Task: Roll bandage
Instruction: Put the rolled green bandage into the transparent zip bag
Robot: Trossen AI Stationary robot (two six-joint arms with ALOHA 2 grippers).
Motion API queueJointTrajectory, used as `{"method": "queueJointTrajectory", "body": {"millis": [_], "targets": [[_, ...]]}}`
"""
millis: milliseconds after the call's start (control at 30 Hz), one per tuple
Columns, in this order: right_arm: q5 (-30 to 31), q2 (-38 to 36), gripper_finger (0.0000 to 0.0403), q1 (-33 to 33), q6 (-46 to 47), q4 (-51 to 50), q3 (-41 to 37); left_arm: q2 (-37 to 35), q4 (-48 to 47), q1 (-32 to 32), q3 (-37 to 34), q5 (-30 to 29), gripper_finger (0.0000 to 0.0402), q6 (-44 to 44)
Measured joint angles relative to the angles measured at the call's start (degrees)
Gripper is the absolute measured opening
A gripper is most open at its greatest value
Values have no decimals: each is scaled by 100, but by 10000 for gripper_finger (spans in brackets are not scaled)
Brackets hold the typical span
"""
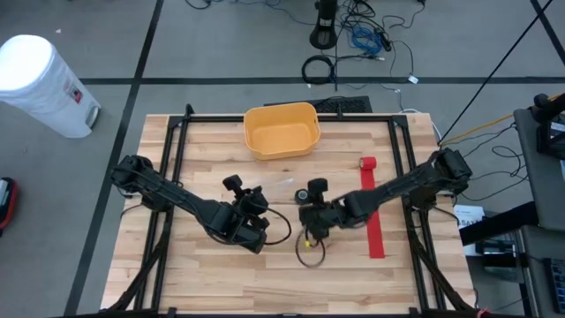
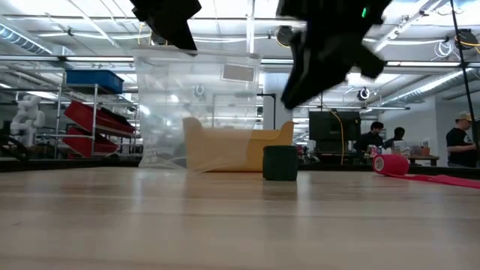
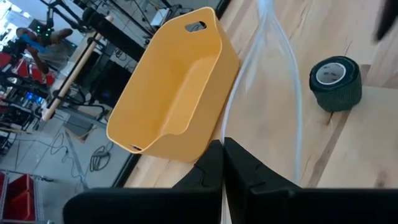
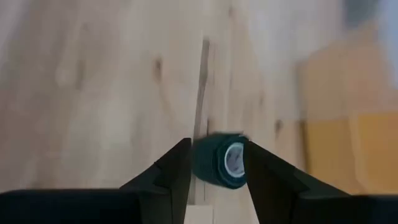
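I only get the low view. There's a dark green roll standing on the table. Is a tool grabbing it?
Observer: No. The right wrist view shows the right tool open, with the dark green roll showing in the gap between its fingers.
Operator: What's the see-through thing hanging up?
Observer: A clear plastic bag. The left wrist view shows the left tool shut on its edge.
Operator: And the red thing on the side?
Observer: From above, the red bandage is mostly unrolled. It lies as a long strip on the table, with only a small roll at one end.
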Motion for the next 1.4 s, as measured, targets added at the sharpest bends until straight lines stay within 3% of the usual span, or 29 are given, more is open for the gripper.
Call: {"method": "queueJointTrajectory", "body": {"millis": [200,467,1400], "targets": [[-599,2,132,-809,-470,929,-786,0,-143,20,0,0,2,-3],[-1730,2,132,-1139,-390,1253,-850,0,-143,24,0,-2,2,-2],[-1677,389,121,-1175,-365,1335,-846,-2,-87,24,2,85,2,-2]]}}
